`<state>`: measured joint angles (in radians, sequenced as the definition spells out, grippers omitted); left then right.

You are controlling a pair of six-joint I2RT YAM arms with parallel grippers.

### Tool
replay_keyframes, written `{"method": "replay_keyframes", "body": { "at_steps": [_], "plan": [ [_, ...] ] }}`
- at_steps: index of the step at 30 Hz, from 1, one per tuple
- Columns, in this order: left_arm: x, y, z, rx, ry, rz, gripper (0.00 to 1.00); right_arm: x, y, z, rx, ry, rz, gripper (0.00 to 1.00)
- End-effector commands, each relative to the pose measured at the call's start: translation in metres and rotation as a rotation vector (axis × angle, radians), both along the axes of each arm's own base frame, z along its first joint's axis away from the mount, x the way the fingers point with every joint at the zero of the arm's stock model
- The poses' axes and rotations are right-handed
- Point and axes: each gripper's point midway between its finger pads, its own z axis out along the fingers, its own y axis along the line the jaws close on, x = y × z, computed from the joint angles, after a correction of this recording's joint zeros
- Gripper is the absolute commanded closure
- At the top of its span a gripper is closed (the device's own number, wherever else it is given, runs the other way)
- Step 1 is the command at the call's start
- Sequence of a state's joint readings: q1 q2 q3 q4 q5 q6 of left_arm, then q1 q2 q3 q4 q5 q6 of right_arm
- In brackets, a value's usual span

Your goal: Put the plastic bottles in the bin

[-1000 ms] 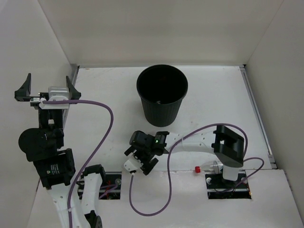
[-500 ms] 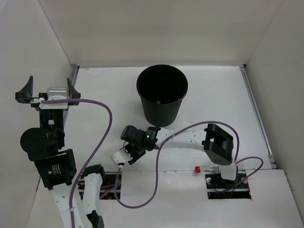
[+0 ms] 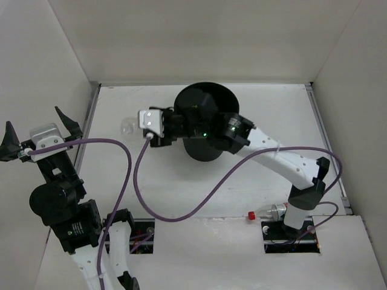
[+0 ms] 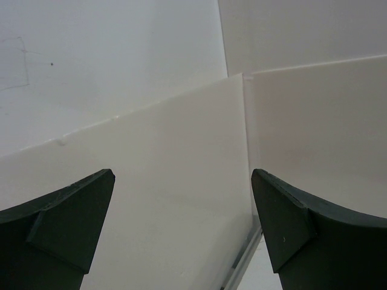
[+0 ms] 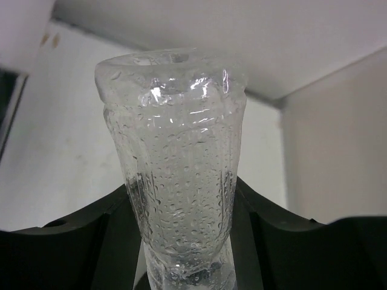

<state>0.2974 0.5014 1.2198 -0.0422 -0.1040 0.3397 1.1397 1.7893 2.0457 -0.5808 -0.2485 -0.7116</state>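
**Top external view.** We see the right gripper (image 3: 135,124) just left of the bin (image 3: 202,154), with its arm lying across the bin's opening. Its fingers are clenched on the clear bottle (image 3: 127,125), which sits outside the bin, off its left rim. The red-capped bottle (image 3: 263,212) lies on its side on the table (image 3: 181,187), beside the right arm's base and well apart from the bin. The left gripper (image 3: 36,130) is raised at the left edge, released, its fingers spread wide.

**Left wrist view.** We see the left gripper (image 4: 182,181) with its jaws wide apart; only white wall panels show between them.

**Right wrist view.** We see the right gripper (image 5: 184,208) grasping the clear bottle (image 5: 175,145), which is beaded with droplets and pinched between the two dark fingers.
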Motion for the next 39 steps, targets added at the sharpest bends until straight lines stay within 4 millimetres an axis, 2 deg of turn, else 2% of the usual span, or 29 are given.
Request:
{"method": "replay_keyframes", "body": {
  "at_steps": [1,5,7,9,11,14,17,18,19,20,24,28,30,32,33,36,38,39],
  "plan": [
    [-0.013,0.003,0.017,-0.021,-0.084,0.024,0.00,0.023,-0.021,0.078,0.186,-0.042,-0.107,0.91],
    [-0.005,-0.001,0.008,-0.027,-0.054,-0.011,0.00,0.077,-0.055,0.113,0.272,-0.123,-0.263,0.90],
    [0.000,-0.005,0.001,-0.026,-0.032,-0.038,0.00,0.104,-0.073,0.115,0.278,-0.134,-0.334,0.89],
    [0.005,-0.010,-0.005,-0.020,-0.010,-0.071,0.00,0.132,-0.090,0.102,0.255,-0.128,-0.400,0.89],
    [0.012,-0.018,-0.014,-0.005,0.019,-0.118,0.00,0.154,-0.104,0.079,0.219,-0.091,-0.453,0.87],
    [0.023,-0.029,-0.030,0.028,0.070,-0.189,0.00,0.175,-0.121,0.045,0.185,-0.029,-0.519,0.81],
    [0.033,-0.037,-0.043,0.045,0.120,-0.244,0.00,0.181,-0.131,0.031,0.187,0.028,-0.552,0.60],
    [0.036,-0.038,-0.046,0.048,0.134,-0.253,0.00,0.179,-0.133,0.030,0.190,0.042,-0.556,0.41],
    [0.039,-0.040,-0.049,0.051,0.147,-0.267,0.00,0.177,-0.134,0.031,0.195,0.050,-0.556,0.15],
    [0.042,-0.041,-0.051,0.053,0.160,-0.279,0.00,0.176,-0.136,0.034,0.202,0.048,-0.565,0.10],
    [0.050,-0.049,-0.054,0.065,0.188,-0.329,0.00,0.174,-0.143,0.054,0.235,0.006,-0.601,0.03],
    [0.056,-0.063,-0.065,0.077,0.246,-0.417,0.00,0.172,-0.164,0.104,0.334,-0.073,-0.671,0.00],
    [0.058,-0.075,-0.074,0.086,0.287,-0.485,0.00,0.166,-0.190,0.153,0.438,-0.135,-0.737,0.00],
    [0.059,-0.091,-0.084,0.096,0.334,-0.576,0.00,0.163,-0.227,0.194,0.540,-0.191,-0.836,0.00],
    [0.059,-0.102,-0.090,0.099,0.358,-0.638,0.00,0.160,-0.262,0.221,0.614,-0.232,-0.914,0.00],
    [0.062,-0.128,-0.112,0.063,0.449,-0.820,0.00,0.146,-0.341,0.254,0.699,-0.310,-1.076,0.00],
    [0.060,-0.150,-0.130,0.023,0.517,-0.969,0.00,0.129,-0.395,0.260,0.717,-0.356,-1.179,0.00],
    [0.059,-0.157,-0.138,0.017,0.540,-1.014,0.00,0.122,-0.419,0.258,0.710,-0.373,-1.232,0.00]
  ]
}}
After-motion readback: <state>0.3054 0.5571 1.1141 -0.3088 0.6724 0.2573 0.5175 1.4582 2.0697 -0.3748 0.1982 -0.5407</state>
